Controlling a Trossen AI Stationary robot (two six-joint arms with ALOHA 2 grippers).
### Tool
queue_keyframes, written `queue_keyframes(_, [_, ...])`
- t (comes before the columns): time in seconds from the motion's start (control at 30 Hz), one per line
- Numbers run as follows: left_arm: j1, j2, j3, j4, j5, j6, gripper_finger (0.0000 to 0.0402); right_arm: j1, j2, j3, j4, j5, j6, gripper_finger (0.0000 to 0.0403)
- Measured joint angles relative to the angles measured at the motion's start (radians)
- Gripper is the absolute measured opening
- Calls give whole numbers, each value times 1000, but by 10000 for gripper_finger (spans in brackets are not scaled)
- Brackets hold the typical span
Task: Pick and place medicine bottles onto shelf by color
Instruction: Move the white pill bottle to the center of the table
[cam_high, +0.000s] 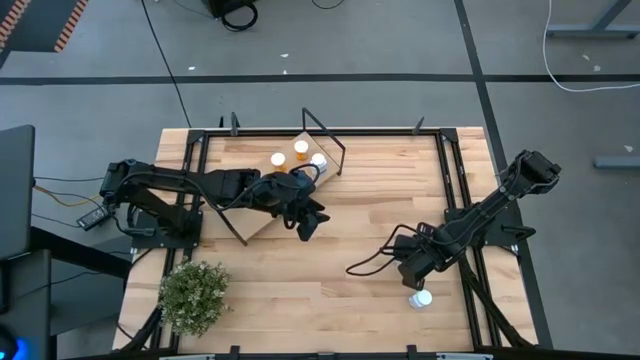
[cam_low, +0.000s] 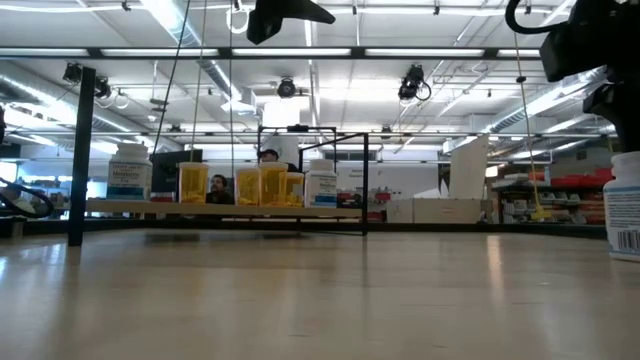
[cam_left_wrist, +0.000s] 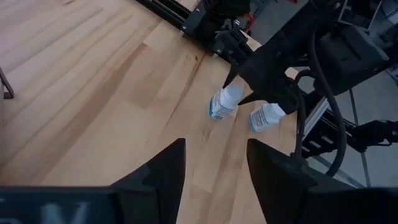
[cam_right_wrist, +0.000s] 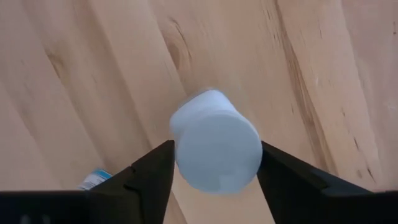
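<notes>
Bottles stand in two places. On the shelf (cam_high: 262, 222), near the surface's (cam_high: 340, 300) far edge left of centre, the high view shows two orange bottles (cam_high: 301, 149) and one white bottle (cam_high: 319, 160) at the shelf's far end; the low view shows a row there, white bottles (cam_low: 129, 177) at the ends and orange ones (cam_low: 261, 186) between. Two more white bottles are near the surface's right edge, toward the near right corner: one (cam_left_wrist: 223, 103) stands between the right jaws, the other (cam_high: 421, 298) just beside it toward the near edge.

The right gripper (cam_right_wrist: 213, 163) is low over the first of these; its fingers (cam_right_wrist: 148, 175) sit on either side of the white cap (cam_right_wrist: 216, 148), touching it or very nearly, so whether they are clamped cannot be told. The left gripper (cam_left_wrist: 214, 168) hovers past the shelf's near right side, toward the surface's centre, jaws apart and holding nothing. A plant (cam_high: 193, 296) stands at the near left corner.
</notes>
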Motion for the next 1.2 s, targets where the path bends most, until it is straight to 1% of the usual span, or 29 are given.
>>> queue_keyframes(0.2, [0, 0, 0, -5, 0, 3, 178, -53, 0, 38, 8, 14, 0, 203])
queue_keyframes(0.33, [1, -2, 0, -20, 0, 8, 175, -98, 0, 77, 9, 39, -38, 202])
queue_keyframes(0.47, [9, -45, 1, -54, 0, 42, 172, -156, 0, 121, 19, 38, -72, 203])
queue_keyframes(0.57, [26, -96, 2, -91, 0, 59, 172, -211, 0, 147, 74, 12, -115, 203])
queue_keyframes(0.67, [49, -150, 1, -142, -1, 67, 172, -280, 22, 186, 106, -42, -172, 203])
queue_keyframes(0.77, [73, -197, 1, -181, -1, 68, 173, -341, 91, 260, 100, -89, -268, 202])
queue_keyframes(0.9, [92, -242, 1, -211, -14, 70, 172, -399, 231, 410, 85, -127, -398, 202])
queue_keyframes(1.07, [100, -271, 1, -282, -21, 70, 173, -465, 408, 617, 19, -136, -451, 202])
queue_keyframes(1.2, [100, -293, 0, -304, -29, 73, 174, -505, 497, 727, -10, -156, -487, 202])
